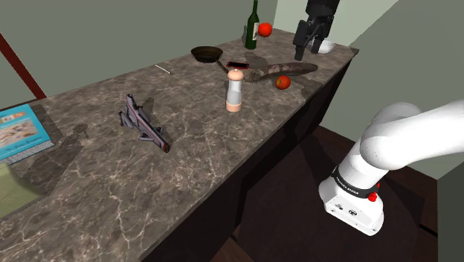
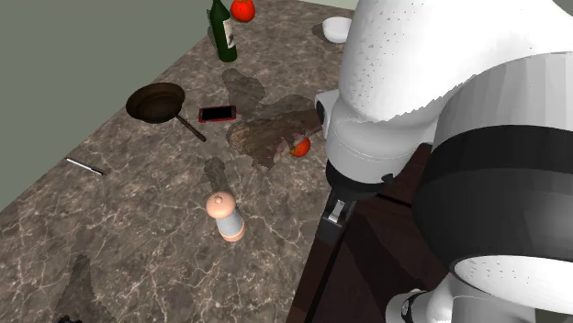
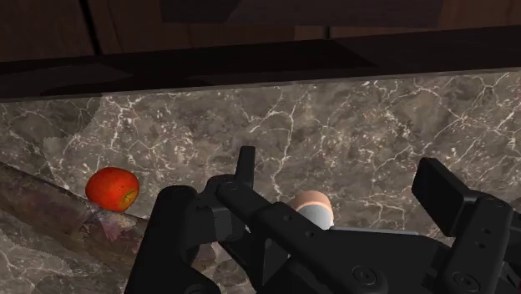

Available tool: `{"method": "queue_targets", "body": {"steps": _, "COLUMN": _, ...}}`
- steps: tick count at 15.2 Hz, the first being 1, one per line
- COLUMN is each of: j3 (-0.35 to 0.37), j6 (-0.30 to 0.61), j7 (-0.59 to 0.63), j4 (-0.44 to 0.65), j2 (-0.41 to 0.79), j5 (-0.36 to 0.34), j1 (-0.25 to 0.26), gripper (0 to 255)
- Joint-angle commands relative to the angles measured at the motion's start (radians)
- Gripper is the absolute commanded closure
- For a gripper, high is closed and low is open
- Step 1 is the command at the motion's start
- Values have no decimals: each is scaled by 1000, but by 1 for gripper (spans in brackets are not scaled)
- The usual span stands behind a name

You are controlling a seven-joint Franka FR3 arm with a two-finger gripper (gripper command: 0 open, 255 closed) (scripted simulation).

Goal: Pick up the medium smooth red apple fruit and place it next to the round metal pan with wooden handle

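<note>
End effector (image 3: 340,171) open, empty; apple (image 3: 113,189) on cntr (image 1: 186,149).

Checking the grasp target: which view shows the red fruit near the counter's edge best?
The wrist view: the red fruit shows whole and closest, against a brown slab. The shoulder view shows it small, far down the counter; the second exterior view shows it small beside the white arm.

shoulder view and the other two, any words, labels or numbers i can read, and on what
No text here can be read.
Print on the blue booklet: too blurred.
Pale label on the green bottle: too small.
Dark marks on the arm's base: too small.
</note>
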Motion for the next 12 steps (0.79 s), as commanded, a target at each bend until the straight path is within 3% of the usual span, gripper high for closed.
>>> {"method": "queue_targets", "body": {"steps": 1, "j3": 0, "j6": 0, "j7": 0, "j4": 0, "j2": 0, "j5": 0, "j1": 0, "gripper": 0}}
{"method": "queue_targets", "body": {"steps": 12, "j3": -144, "j6": 507, "j7": 0, "j4": -261, "j2": 38, "j5": -74, "j1": -114, "gripper": 0}}
